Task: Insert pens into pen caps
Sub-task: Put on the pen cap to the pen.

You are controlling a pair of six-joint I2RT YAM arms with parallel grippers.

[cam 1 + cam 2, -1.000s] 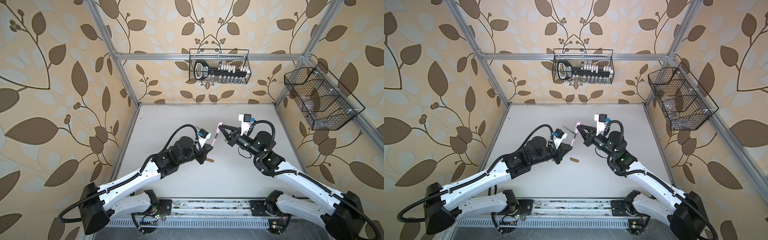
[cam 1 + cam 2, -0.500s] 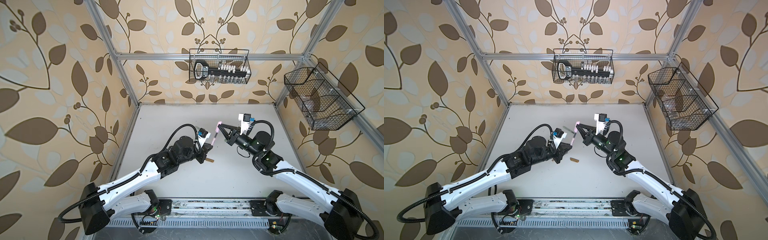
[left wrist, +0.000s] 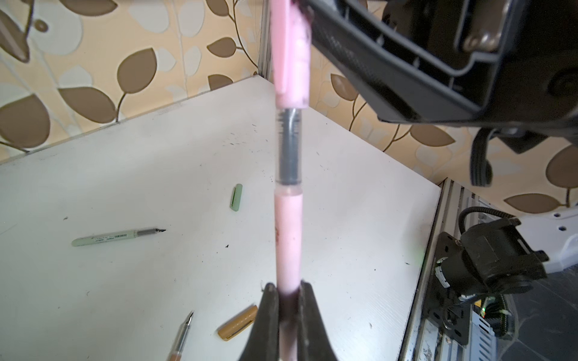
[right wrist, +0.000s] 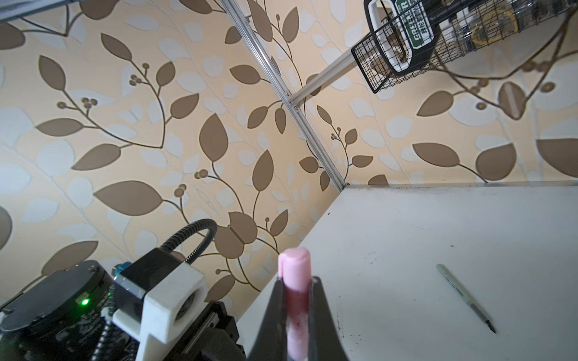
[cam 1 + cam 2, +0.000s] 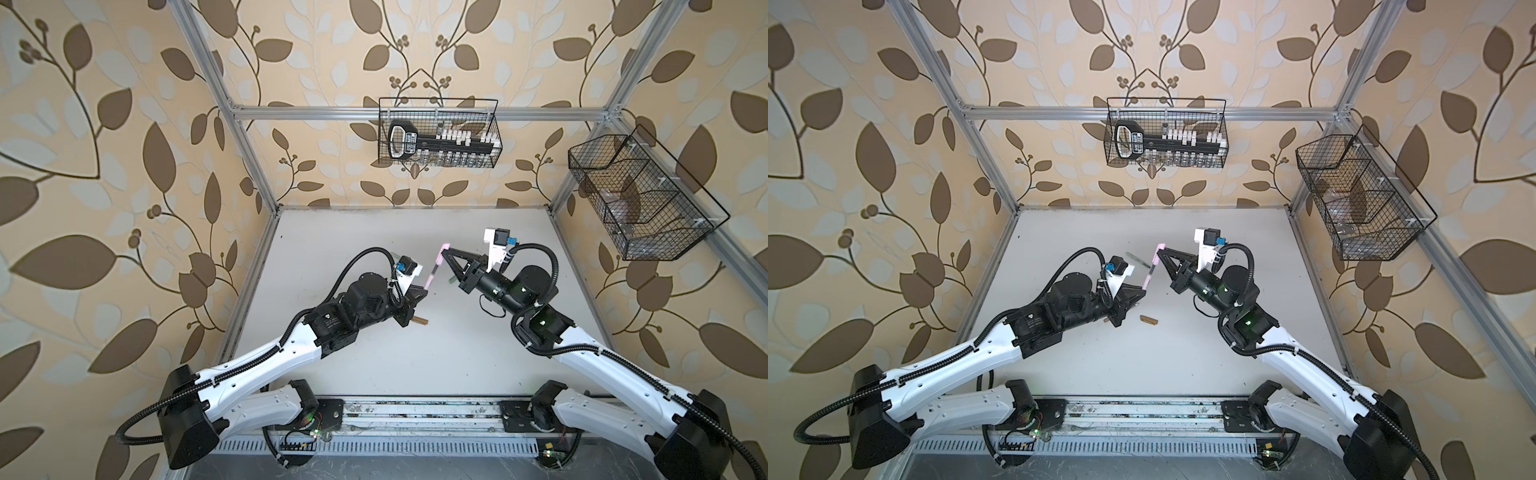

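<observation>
1. The left arm (image 5: 257,365) and right arm (image 5: 602,370) have white shell links and black joints.
2. Black ribbed cables (image 4: 200,226) loop at the wrists.
3. White camera mounts (image 5: 496,245) carry blue plugs (image 5: 402,268).
4. The left gripper (image 3: 289,286) has black tapered fingers (image 3: 270,312).
5. A green light (image 4: 84,302) glows on a black joint.

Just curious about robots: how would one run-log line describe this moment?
left gripper: shut on pink pen | right gripper: shut on pink cap | tip in cap, not seated

Left tool (image 5: 422,291) and right tool (image 5: 445,250), both clamped tight, point toward each other, tips close.
</observation>
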